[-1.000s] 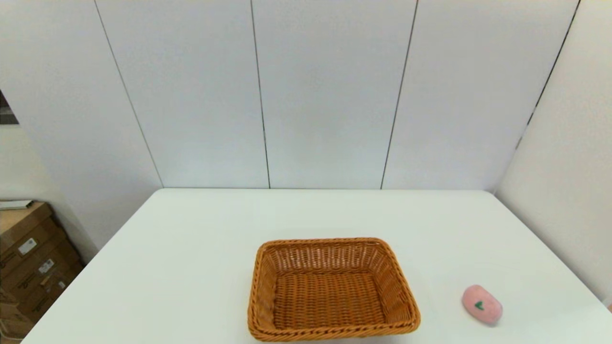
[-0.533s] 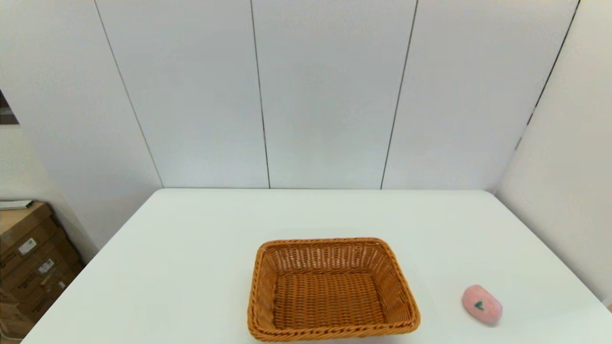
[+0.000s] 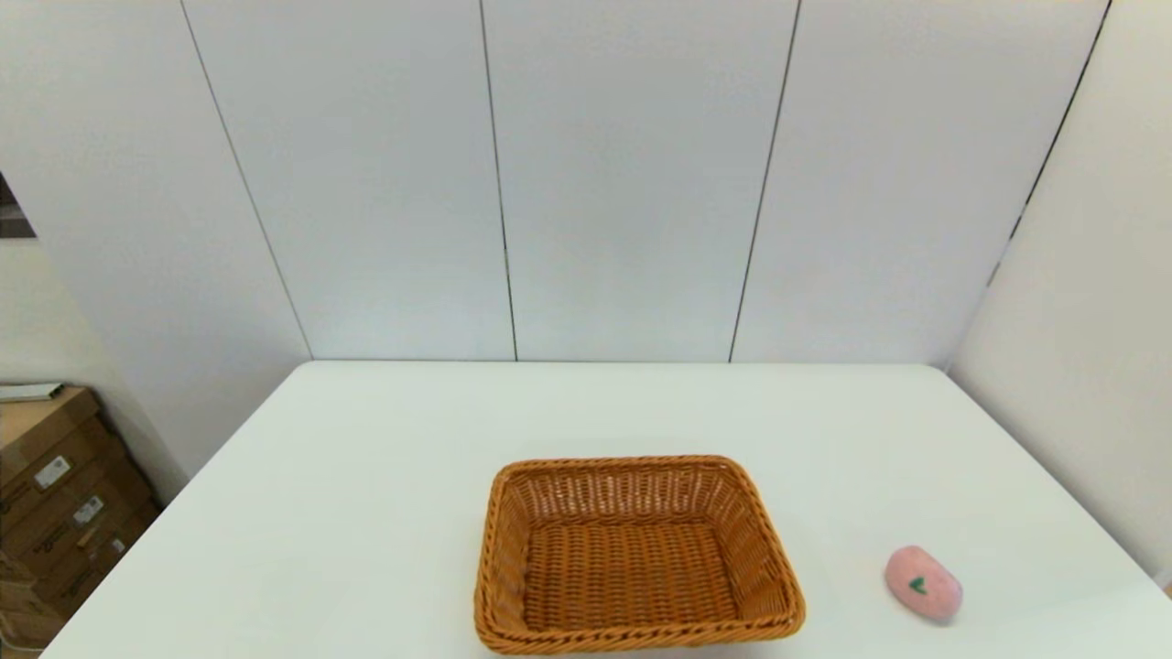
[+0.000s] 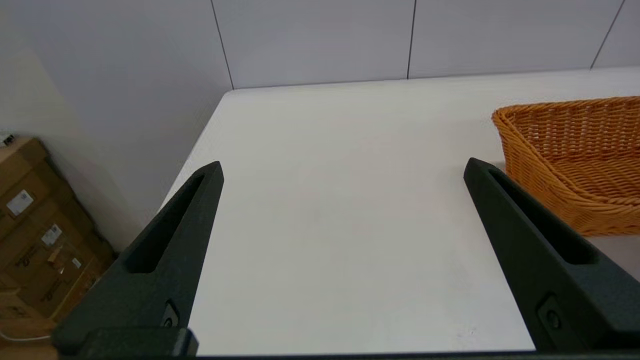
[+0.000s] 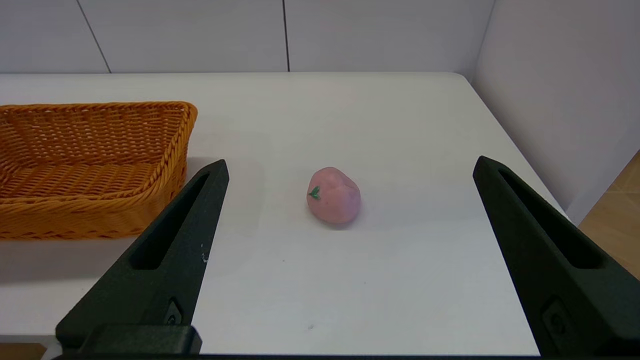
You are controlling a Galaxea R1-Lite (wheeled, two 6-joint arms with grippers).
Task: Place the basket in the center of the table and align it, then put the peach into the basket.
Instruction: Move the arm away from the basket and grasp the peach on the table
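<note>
The orange-brown wicker basket stands empty near the front middle of the white table. The pale pink peach lies on the table to the basket's right, apart from it. Neither arm shows in the head view. In the right wrist view my right gripper is open near the table's front edge, with the peach a short way ahead between its fingers' lines and the basket off to one side. My left gripper is open over bare table, the basket beside it.
Grey wall panels close the table's far and right sides. Cardboard boxes stand on the floor left of the table. Bare tabletop lies behind and to the left of the basket.
</note>
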